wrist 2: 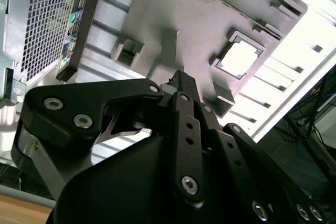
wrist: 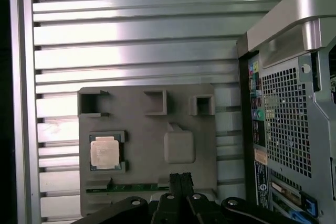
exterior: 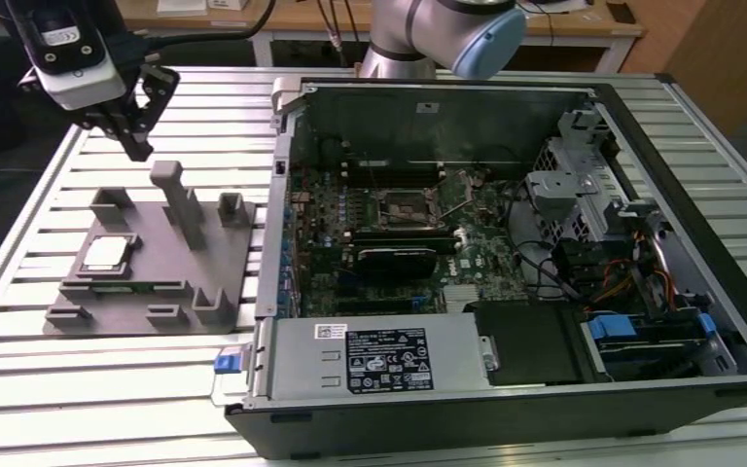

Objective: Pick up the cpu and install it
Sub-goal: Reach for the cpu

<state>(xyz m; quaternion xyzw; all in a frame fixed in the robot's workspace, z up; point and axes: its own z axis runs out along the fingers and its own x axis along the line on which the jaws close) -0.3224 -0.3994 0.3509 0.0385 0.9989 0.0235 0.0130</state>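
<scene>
The cpu is a small square chip with a shiny metal top, lying flat in a recess of a grey holder block on the slatted table. It also shows in both wrist views, cpu and cpu. My gripper hangs above the holder's far side, well apart from the cpu and holding nothing. Its black fingers are pressed together, shut, seen as well in the second wrist view as gripper. The dark motherboard socket sits inside the open computer case.
The grey holder carries upright posts and a green memory stick in a slot by the cpu. The case's rear wall stands close beside the holder. Cables and drive cages crowd the case on the exterior view's right.
</scene>
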